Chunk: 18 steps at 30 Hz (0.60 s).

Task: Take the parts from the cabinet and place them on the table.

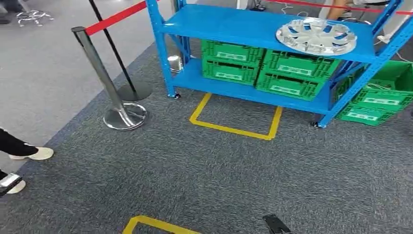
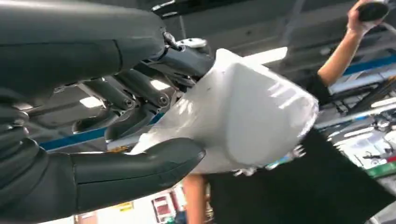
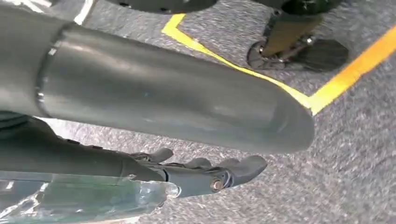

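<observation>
Head view, left to right. A person's shoes (image 1: 30, 154) are showing at 9 o'clock on the grey carpet (image 1: 204, 170). A chrome stanchion (image 1: 104, 83) with a red belt (image 1: 113, 19) is standing at 10 o'clock. The blue shelf rack (image 1: 253, 29) is sitting at 12 to 2 o'clock; green crates (image 1: 265, 68) are filling its lower shelf, and more green crates (image 1: 380, 97) are stacked beside it at 3 o'clock. A silver wheel cover (image 1: 316, 35) is lying flat on the top shelf at 1 o'clock. Yellow floor tape (image 1: 234, 127) is marking a box in front of the rack.

Left robot hand (image 2: 135, 126): gripping a white plastic-wrapped part (image 2: 243, 116), thumb on one side and dark fingers (image 2: 130, 91) on the other; a person (image 2: 327, 154) in black is standing behind it.

Right robot hand (image 3: 187, 158): fingers (image 3: 224, 170) are lying against a clear-wrapped greenish item (image 3: 84, 198); cannot tell whether it is actually gripping it.
</observation>
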Each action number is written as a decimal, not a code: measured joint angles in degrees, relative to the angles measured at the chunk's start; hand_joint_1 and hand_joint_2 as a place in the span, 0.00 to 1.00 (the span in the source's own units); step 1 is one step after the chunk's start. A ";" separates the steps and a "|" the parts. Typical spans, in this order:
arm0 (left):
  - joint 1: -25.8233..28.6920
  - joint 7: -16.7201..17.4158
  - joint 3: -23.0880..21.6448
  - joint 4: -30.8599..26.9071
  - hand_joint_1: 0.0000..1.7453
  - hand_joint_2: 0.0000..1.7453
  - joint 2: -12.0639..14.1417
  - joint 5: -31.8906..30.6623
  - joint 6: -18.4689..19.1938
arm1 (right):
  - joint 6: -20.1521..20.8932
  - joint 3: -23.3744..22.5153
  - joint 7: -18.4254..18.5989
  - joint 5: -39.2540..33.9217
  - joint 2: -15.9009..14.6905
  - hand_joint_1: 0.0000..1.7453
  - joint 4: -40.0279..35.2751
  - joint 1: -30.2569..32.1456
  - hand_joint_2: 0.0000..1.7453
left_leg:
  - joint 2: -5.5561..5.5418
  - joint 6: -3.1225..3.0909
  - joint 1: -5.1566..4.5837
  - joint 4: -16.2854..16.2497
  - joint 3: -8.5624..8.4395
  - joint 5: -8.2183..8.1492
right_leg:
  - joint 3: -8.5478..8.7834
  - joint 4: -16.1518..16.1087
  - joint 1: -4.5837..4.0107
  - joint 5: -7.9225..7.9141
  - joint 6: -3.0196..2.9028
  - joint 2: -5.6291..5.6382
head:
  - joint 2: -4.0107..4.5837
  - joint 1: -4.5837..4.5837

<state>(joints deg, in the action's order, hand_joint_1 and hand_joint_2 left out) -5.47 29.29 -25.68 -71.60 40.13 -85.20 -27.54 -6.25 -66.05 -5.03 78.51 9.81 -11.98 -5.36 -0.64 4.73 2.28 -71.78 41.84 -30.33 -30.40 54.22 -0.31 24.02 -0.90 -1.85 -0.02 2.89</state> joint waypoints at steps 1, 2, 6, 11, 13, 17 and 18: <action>-0.01 0.04 -0.17 0.02 1.00 1.00 -0.04 0.00 0.13 | -0.04 0.02 0.13 0.02 0.02 0.00 0.00 0.03 0.00 | 0.11 0.34 0.12 1.51 -1.06 1.33 | -0.23 0.31 0.21 0.10 0.34 -0.84 | 0.00 0.00; -0.04 0.06 -0.35 0.00 1.00 1.00 -0.02 0.00 0.15 | -0.13 0.02 0.17 0.04 0.04 0.00 0.00 -0.01 0.00 | 0.46 0.72 0.26 5.17 -3.23 3.34 | -0.46 0.74 0.53 0.35 0.80 -1.63 | 0.00 0.07; -0.45 0.20 -0.98 0.02 1.00 1.00 -0.70 0.00 0.22 | -0.85 0.22 0.37 0.81 -0.35 0.00 -0.20 -0.14 0.00 | 4.96 -0.05 0.80 15.58 -9.70 6.26 | -1.02 2.79 0.12 2.32 2.73 -4.26 | 0.00 -0.09; -0.18 0.02 -1.07 0.07 1.00 1.00 -0.57 0.00 0.02 | -0.94 1.64 0.63 2.97 -0.44 0.00 -0.20 -0.25 0.00 | 1.66 -2.48 0.58 15.12 -8.40 6.86 | -1.83 6.09 0.92 5.96 3.67 -1.20 | 0.00 0.44; -0.69 -0.20 -1.33 0.11 1.00 1.00 -0.81 0.00 -0.15 | -0.90 2.56 0.81 4.70 -0.39 0.00 -0.20 -0.02 0.00 | 0.38 -2.95 0.33 15.11 -7.86 7.15 | -6.16 15.64 0.81 11.01 3.59 1.19 | 0.00 0.48; -1.37 -1.14 -1.90 0.70 1.00 1.00 -1.18 0.00 -0.28 | -0.87 5.09 0.90 8.36 -0.31 0.00 -0.17 0.43 0.00 | -2.96 -3.21 -0.28 15.09 -7.48 7.37 | -7.51 17.38 0.38 9.03 2.16 2.00 | 0.00 0.44; -1.89 -1.14 -2.21 0.92 1.00 1.00 -1.25 0.02 -0.24 | -0.76 5.97 1.27 9.53 -0.15 0.00 -0.17 0.36 0.00 | -3.86 -3.14 -0.38 15.09 -7.52 7.44 | -5.14 12.18 0.21 6.19 1.50 2.80 | 0.00 0.44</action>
<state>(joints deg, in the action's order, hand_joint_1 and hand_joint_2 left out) -7.36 28.15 -27.89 -70.68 38.88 -85.18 -27.78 -7.02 -60.08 -3.76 88.04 9.66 -12.15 -5.00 -4.50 1.59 1.90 -56.69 34.32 -22.89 -35.54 66.40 -0.10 30.20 0.60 0.95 -0.02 3.32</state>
